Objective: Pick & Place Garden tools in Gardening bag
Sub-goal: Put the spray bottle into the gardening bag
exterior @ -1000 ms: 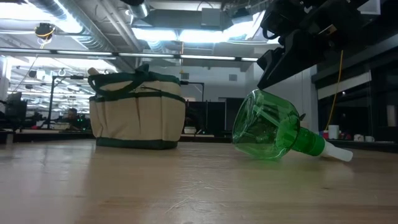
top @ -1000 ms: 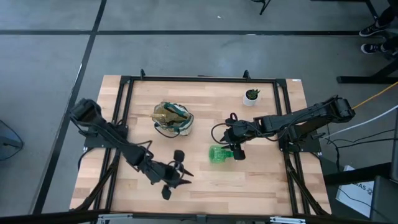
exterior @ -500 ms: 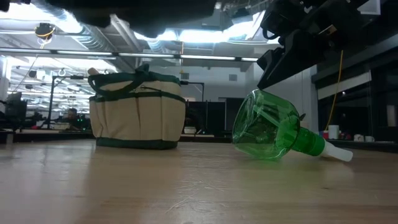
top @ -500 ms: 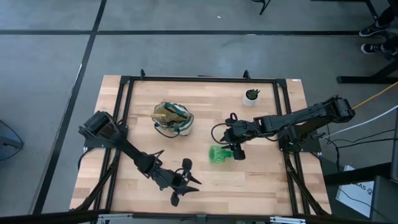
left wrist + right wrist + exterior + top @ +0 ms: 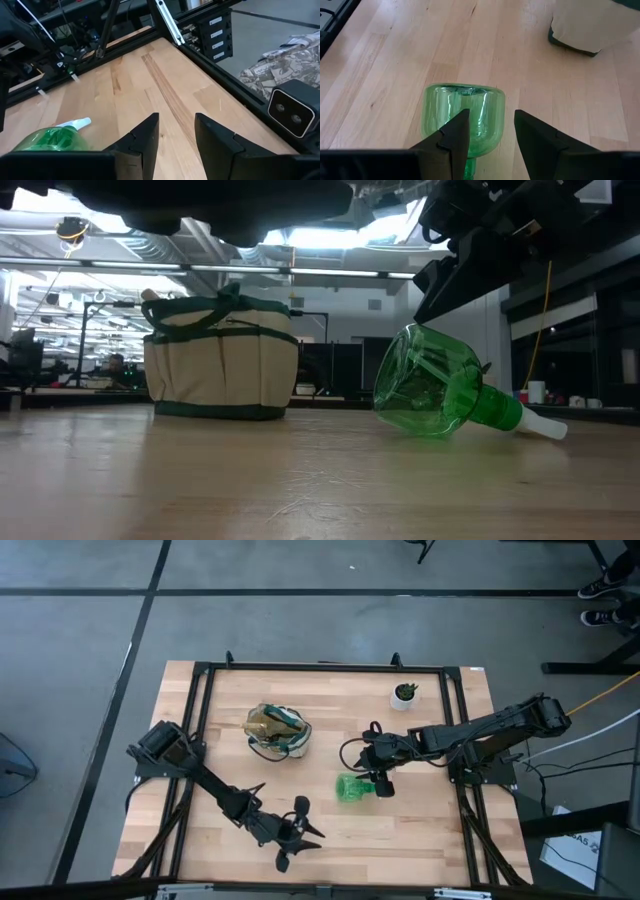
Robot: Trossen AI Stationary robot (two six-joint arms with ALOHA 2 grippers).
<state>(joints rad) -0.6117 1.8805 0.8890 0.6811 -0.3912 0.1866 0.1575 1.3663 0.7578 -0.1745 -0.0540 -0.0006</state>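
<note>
The spray bottle (image 5: 352, 788) lay on its side on the desk (image 5: 420, 840), right of the gardening bag (image 5: 277, 731) and nearer the front edge; the potted plant (image 5: 405, 693) stood behind it.

Grey floor (image 5: 90, 630) with dark lines; bright ceiling lights (image 5: 300, 235).

Even, bright overhead light fills my table (image 5: 420, 830), ceiling strips glaring at twelve o'clock in the low view, soft shadows only, the near wood blurred, my wrist views slightly bowed at edges.
</note>
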